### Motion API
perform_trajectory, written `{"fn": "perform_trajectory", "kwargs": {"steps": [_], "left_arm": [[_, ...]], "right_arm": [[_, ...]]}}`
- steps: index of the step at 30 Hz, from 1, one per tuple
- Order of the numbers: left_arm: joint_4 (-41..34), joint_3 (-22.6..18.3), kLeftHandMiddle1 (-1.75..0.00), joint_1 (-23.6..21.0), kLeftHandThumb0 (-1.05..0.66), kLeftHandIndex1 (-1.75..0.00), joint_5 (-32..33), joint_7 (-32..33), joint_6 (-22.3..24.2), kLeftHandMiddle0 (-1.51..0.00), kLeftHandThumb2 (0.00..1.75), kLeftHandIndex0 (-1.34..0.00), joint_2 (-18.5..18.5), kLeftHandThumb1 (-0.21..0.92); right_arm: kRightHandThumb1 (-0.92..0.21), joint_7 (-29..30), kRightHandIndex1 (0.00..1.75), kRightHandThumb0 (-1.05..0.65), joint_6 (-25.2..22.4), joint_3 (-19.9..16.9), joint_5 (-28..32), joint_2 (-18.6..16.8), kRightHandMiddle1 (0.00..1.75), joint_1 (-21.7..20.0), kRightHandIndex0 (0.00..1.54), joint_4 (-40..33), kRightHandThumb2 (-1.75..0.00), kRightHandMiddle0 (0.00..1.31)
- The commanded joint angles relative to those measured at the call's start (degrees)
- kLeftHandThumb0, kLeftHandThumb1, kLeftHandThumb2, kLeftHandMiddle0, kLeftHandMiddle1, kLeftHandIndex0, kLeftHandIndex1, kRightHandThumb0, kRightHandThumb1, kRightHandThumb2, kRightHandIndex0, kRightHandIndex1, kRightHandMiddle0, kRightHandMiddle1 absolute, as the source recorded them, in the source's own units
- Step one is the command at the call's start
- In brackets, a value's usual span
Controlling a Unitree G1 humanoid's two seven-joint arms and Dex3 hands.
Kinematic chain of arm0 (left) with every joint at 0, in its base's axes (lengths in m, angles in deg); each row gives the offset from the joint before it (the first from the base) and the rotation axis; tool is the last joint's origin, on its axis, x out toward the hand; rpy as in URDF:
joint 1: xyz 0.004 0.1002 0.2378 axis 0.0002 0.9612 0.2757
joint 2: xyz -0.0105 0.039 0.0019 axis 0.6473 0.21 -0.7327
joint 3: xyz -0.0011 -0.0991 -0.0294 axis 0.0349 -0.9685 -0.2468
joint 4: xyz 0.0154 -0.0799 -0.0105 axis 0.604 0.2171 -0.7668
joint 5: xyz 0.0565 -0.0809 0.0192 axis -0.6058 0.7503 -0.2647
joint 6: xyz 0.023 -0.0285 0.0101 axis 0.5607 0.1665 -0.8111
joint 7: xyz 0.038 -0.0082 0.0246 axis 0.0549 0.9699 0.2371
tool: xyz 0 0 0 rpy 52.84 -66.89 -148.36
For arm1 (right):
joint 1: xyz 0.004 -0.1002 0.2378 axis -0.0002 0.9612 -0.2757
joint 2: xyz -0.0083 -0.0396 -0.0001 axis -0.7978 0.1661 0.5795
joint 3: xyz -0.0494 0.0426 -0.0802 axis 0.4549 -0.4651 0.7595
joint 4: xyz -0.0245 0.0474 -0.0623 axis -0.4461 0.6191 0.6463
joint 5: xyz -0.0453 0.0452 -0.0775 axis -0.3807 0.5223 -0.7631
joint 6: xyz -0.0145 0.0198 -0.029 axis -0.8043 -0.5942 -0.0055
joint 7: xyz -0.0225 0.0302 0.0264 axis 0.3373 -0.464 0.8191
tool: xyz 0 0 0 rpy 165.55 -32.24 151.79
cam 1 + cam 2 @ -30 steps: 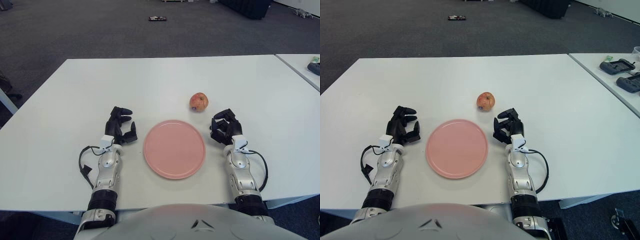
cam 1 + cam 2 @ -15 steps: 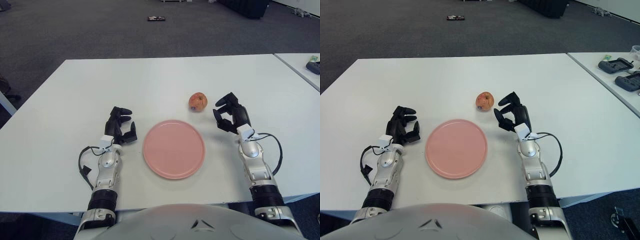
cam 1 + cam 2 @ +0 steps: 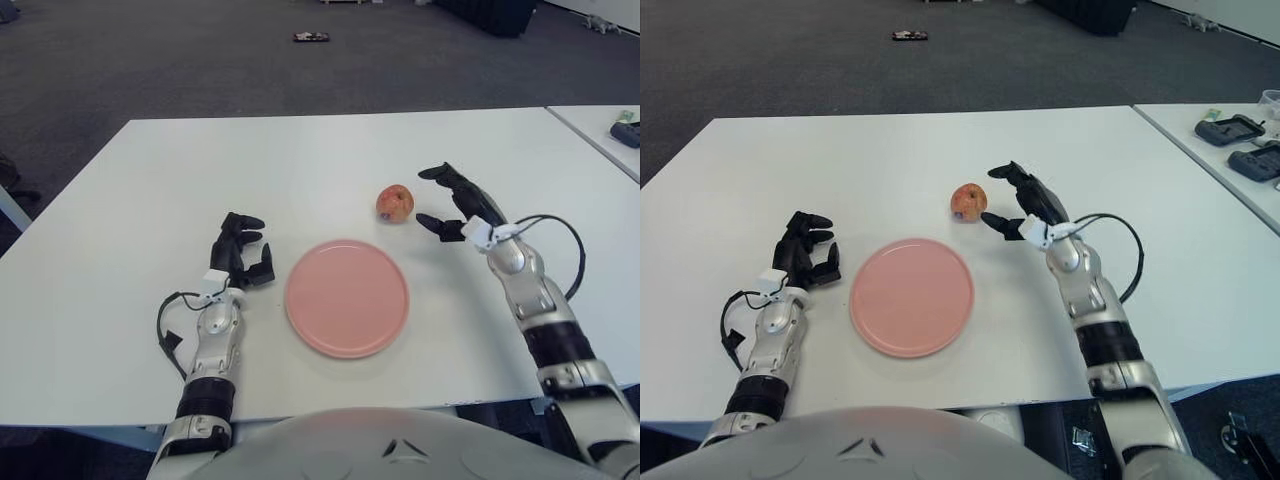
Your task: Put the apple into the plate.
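Apple (image 3: 396, 203): on white table (image 3: 150, 190), just beyond pink plate (image 3: 347, 298), outside its rim. Right hand (image 3: 455, 204): fingers spread, empty, just right of apple, not touching. Left hand (image 3: 242, 254): left of plate, fingers curled, holding nothing.
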Motion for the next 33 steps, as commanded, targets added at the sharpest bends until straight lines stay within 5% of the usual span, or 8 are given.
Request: {"fn": "perform_trajectory", "kwargs": {"steps": [1,12,22,33], "left_arm": [[2.9,0.1,-1.75,2.0,-0.01,-1.75,-0.1,0.5,1.9,-0.68,1.47,-0.48,-0.5,0.20],[2.8,-0.2,-1.75,2.3,-0.01,-1.75,0.2,0.3,2.1,-0.65,1.42,-0.45,-0.5,0.24],[2.4,-0.4,-1.75,2.6,-0.01,-1.75,0.4,0.4,2.4,-0.65,1.43,-0.45,-0.6,0.24],[2.3,-0.5,-1.75,3.1,-0.01,-1.73,0.4,0.3,1.4,-0.68,1.47,-0.49,-0.8,0.20]], "right_arm": [[-0.56,0.2,0.01,-0.99,-3.1,2.8,-4.6,0.8,0.04,-4.4,0.00,1.8,-0.77,0.00],[-0.51,-3.7,0.00,-1.04,-6.0,8.7,-10.7,3.5,0.00,-11.2,0.00,6.0,-0.72,0.00],[-0.49,-0.5,0.00,-1.05,-0.9,13.6,-12.5,1.8,0.00,-22.9,0.00,25.3,-0.68,0.00],[-0.48,-1.1,0.00,-1.05,-0.5,18.9,-14.3,-0.7,0.00,-30.3,0.00,36.8,-0.66,0.00]]}}
